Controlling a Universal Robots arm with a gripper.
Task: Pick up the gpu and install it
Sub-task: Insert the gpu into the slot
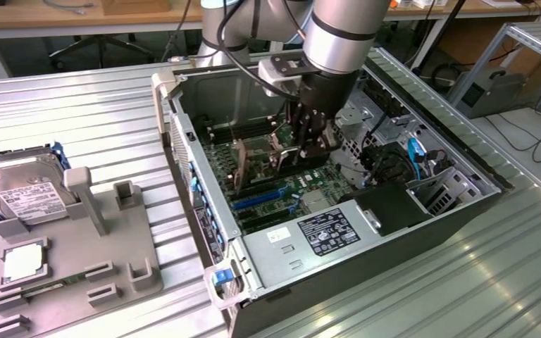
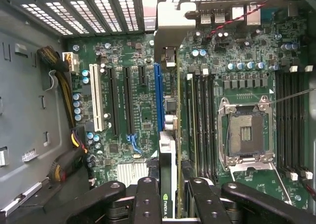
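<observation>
At the gpu's upper edge, the gripper (image 2: 170, 184) is opening around the card deep inside the open case (image 1: 346, 260). The card stands on edge over the motherboard (image 2: 140, 115). Its long axis runs parallel to the blue slot (image 2: 158, 100), and its bracket (image 2: 173, 26) points at the rear vents. It sits just beside that slot, on the CPU socket's (image 2: 244, 132) side. Whether its lower edge touches the board I cannot tell. The socket is empty. Outside the case, at the exterior view's left, a grey holder (image 1: 110, 239) carries a hard drive (image 1: 26, 190).
</observation>
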